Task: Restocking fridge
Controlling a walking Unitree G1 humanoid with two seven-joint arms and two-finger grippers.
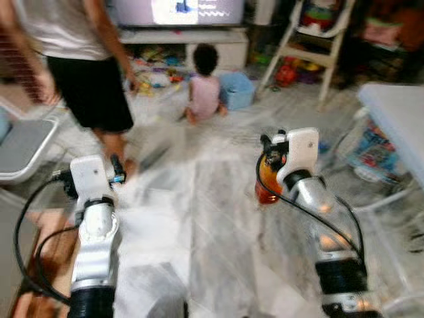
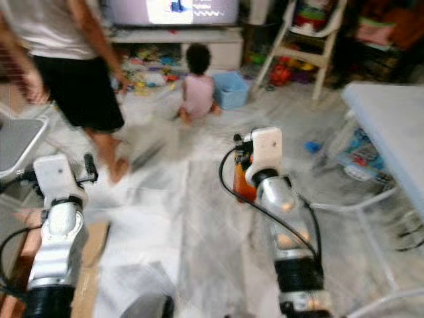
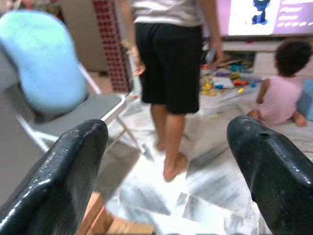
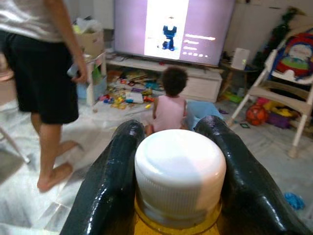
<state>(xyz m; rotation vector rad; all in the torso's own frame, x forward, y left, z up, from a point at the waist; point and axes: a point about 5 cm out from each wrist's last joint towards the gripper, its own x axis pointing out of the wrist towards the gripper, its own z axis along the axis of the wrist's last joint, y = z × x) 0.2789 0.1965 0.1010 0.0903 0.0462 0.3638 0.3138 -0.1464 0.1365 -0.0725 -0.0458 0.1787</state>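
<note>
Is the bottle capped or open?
Capped. In the right wrist view, a white cap sits on the bottle, with the right gripper closed around its neck.

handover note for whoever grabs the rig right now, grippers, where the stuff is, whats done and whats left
Right gripper: shut on a bottle with a white cap and amber contents, held out in front over the marble floor.
Left gripper: open, holding nothing, raised ahead of the robot.
Surroundings: a person walks across ahead on the left; a small child sits on the floor by the TV stand. A grey folding chair is to the left.
Done: bottle picked up.
Left: carry it to the fridge and stock it. Head views are blurred, so mind the people.
</note>
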